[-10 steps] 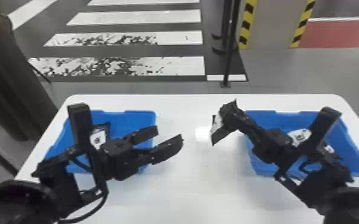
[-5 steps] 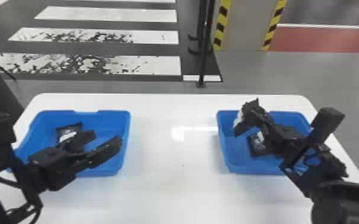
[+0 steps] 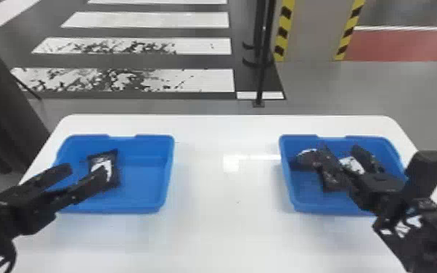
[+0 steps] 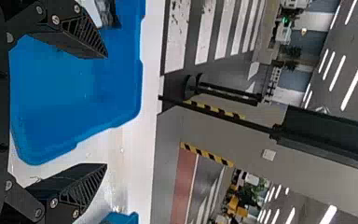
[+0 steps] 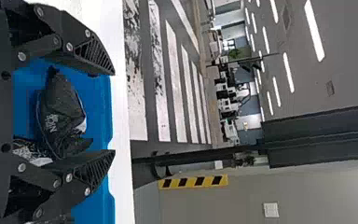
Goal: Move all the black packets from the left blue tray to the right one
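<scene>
While the left gripper [image 3: 87,171] hung spread above the tray [image 3: 141,185], the packet [image 3: 99,159] lay just ahead — off-centre from the gap, long axis running roughly fore-and-aft.

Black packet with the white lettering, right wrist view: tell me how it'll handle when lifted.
The black packet looks likely to flex, as its wrapping is creased and folded. It probably won't roll, given its pointed corner and uneven, crumpled shape.
</scene>
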Robot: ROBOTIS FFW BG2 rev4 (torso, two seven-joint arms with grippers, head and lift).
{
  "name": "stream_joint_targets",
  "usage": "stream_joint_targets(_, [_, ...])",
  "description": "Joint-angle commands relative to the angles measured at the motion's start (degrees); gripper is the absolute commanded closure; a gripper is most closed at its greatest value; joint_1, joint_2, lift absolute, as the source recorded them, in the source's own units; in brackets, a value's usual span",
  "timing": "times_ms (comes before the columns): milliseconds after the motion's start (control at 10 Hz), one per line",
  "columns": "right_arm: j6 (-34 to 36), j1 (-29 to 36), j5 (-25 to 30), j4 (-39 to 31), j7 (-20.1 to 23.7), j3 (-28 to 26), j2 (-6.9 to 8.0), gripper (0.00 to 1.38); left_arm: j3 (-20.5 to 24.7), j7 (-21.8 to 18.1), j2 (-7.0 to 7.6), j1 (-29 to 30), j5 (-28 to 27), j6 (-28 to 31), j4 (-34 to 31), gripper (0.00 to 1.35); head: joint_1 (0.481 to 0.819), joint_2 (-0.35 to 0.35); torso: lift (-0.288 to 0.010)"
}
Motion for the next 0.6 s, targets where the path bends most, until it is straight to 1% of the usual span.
stream_joint_targets(0, [0.0,6.6,2.3,-8.4,0.0,0.1,0.80,0.16,2.9,0.8,-0.26,-0.1,-2.6,1.1,0.1,0.22,0.695,0.042,-0.140])
stream_joint_targets(100, [0.0,9.9,2.1,-12.2,1.3,0.8,1.15,0.16,3.7,1.7,-0.09,-1.0,-4.3,3.4,0.1,0.22,0.695,0.090,-0.140])
stream_joint_targets(200, [0.0,11.8,1.0,-14.1,3.5,1.6,1.42,0.16,4.2,3.1,-0.09,-2.4,-6.4,6.3,0.7,0.22,0.695,0.139,-0.140])
stream_joint_targets(300, [1.1,13.3,0.7,-16.9,5.2,2.4,1.77,0.16,4.5,4.4,0.00,-4.5,-10.1,9.4,1.1,0.22,0.695,0.194,-0.140])
stream_joint_targets(400, [2.4,14.4,-0.3,-19.1,6.7,3.0,1.95,0.16,4.2,5.0,0.26,-8.0,-12.1,9.9,4.8,0.22,0.695,0.225,-0.140])
stream_joint_targets(500, [3.2,15.0,-1.5,-20.0,7.8,3.8,1.95,0.17,3.2,5.0,1.14,-12.5,-13.0,9.9,11.4,0.22,0.695,0.277,-0.140])
